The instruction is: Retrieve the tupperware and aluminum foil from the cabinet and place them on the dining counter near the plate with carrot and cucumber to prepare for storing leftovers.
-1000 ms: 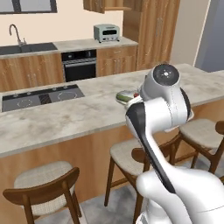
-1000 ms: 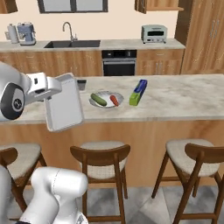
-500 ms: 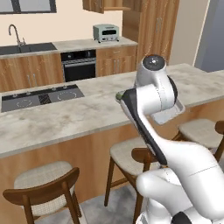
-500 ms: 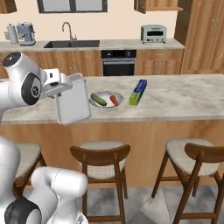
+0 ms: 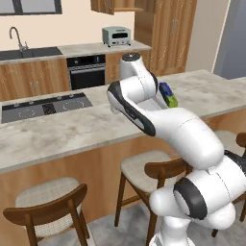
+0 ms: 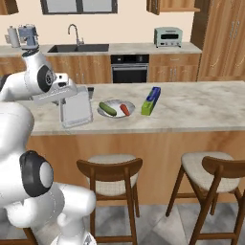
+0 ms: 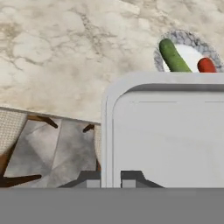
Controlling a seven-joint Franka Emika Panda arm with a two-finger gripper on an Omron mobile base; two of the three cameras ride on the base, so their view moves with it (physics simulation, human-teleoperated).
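Observation:
My gripper [image 6: 65, 101] is shut on the rim of the tupperware [image 6: 76, 108], a pale grey shallow container held tilted on edge over the dining counter [image 6: 191, 112], just left of the plate [image 6: 116, 114]. In the hand view the tupperware [image 7: 170, 135] fills the lower right, with the gripper [image 7: 109, 178] pinching its rim. Beyond it lies the plate [image 7: 189, 38] with cucumber [image 7: 173, 56] and carrot [image 7: 207, 64]. The aluminum foil [image 6: 150, 100] box lies on the counter right of the plate, and the aluminum foil [image 5: 168, 94] shows past my arm in the left base view.
Wooden stools [image 6: 111, 172] stand along the counter's front. A cooktop [image 5: 45, 106] is set into the counter's far left. Behind are the sink [image 6: 79, 48], the oven [image 6: 129, 69], a mint-green toaster oven [image 6: 168, 37] and the wall cabinet [image 6: 174, 5].
The arm has swung forward with the tupperware, from in front of the stools to over the counter beside the plate. The grip has stayed shut.

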